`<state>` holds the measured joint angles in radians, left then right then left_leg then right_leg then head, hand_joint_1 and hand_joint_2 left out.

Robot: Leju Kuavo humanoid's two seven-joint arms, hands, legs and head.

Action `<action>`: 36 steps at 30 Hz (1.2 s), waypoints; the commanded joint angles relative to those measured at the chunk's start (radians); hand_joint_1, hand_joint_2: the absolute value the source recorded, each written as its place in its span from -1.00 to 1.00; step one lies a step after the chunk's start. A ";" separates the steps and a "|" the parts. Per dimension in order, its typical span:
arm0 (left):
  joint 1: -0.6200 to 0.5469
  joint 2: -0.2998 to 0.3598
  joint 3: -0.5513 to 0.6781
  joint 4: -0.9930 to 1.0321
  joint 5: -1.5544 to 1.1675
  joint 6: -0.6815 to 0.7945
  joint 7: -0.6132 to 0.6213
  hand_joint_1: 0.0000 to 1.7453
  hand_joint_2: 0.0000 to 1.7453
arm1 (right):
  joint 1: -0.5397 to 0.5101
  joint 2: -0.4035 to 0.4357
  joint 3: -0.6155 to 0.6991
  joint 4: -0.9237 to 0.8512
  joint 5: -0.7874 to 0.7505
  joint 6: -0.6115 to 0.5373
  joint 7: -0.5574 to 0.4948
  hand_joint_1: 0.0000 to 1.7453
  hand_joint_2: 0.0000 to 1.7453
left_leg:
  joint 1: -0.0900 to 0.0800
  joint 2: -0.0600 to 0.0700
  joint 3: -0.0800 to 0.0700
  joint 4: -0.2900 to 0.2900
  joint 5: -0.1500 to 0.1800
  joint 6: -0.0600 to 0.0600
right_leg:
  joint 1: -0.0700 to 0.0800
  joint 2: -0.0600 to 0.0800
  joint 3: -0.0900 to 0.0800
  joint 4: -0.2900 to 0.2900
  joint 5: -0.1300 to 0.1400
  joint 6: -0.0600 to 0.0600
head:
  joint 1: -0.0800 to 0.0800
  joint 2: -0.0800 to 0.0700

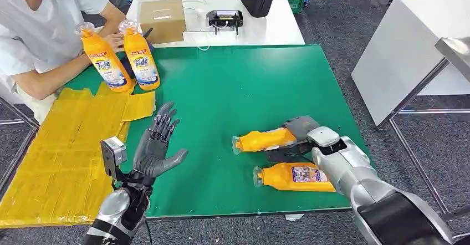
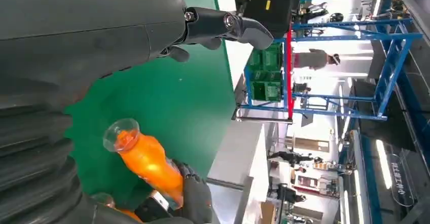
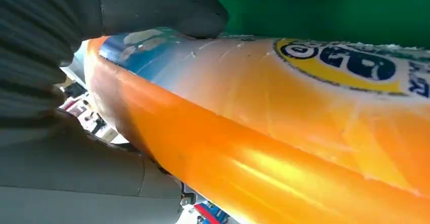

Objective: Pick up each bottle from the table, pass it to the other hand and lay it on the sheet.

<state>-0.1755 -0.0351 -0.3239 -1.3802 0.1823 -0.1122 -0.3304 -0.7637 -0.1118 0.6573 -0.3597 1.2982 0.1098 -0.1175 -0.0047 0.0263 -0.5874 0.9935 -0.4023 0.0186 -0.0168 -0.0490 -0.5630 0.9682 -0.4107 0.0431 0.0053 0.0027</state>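
On the green table [image 1: 233, 90], an orange bottle [image 1: 265, 139] is gripped by the right hand [image 1: 296, 137] (left hand [image 1: 158, 145] spread, empty); slipping is risked by its glossy surface.

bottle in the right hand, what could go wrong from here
1. The right hand grips the bottle by its base end, so the long neck end could sag or slip in the handover.
2. A second bottle lies right beside that arm; lifting may knock it toward the table's near edge.
3. The left hand waits open some way off, so the pass may miss.
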 commanded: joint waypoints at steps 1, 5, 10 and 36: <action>-0.033 0.007 -0.018 0.072 0.004 0.010 -0.006 -1.00 1.00 | 0.140 0.000 0.055 0.078 -0.020 0.032 -0.007 1.00 1.00 | 0.003 -0.008 -0.002 -0.003 0.002 -0.002 | 0.003 -0.002 0.001 -0.004 0.001 -0.003 | 0.000 0.000; -0.024 0.012 -0.013 0.058 0.004 0.012 -0.008 -1.00 1.00 | 0.140 0.000 0.009 0.058 -0.074 -0.023 -0.035 1.00 1.00 | 0.002 -0.006 0.001 -0.002 0.000 -0.003 | 0.002 -0.002 0.003 -0.003 -0.001 -0.003 | 0.000 0.000; 0.067 0.022 0.034 -0.063 -0.030 0.040 0.015 -1.00 1.00 | 0.165 0.029 -0.141 -0.091 -0.208 -0.420 0.004 1.00 1.00 | 0.002 -0.005 0.002 -0.001 -0.001 -0.002 | 0.002 -0.001 0.005 -0.002 -0.001 -0.003 | 0.000 0.000; 0.149 0.024 0.057 -0.155 -0.126 0.075 0.027 -1.00 1.00 | 0.542 0.185 -0.444 -1.043 -0.795 -0.633 -0.118 1.00 1.00 | 0.000 -0.006 -0.030 0.001 0.001 -0.002 | 0.001 -0.001 -0.015 0.003 -0.001 0.000 | 0.000 0.000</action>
<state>-0.0180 -0.0275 -0.2770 -1.5415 0.0580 -0.0412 -0.3079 -0.2775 0.0302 0.2357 -1.2140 0.5431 -0.5523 -0.2247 -0.0055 0.0211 -0.6194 0.9938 -0.3998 0.0177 -0.0165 -0.0534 -0.5795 0.9700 -0.4105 0.0449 0.0053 0.0027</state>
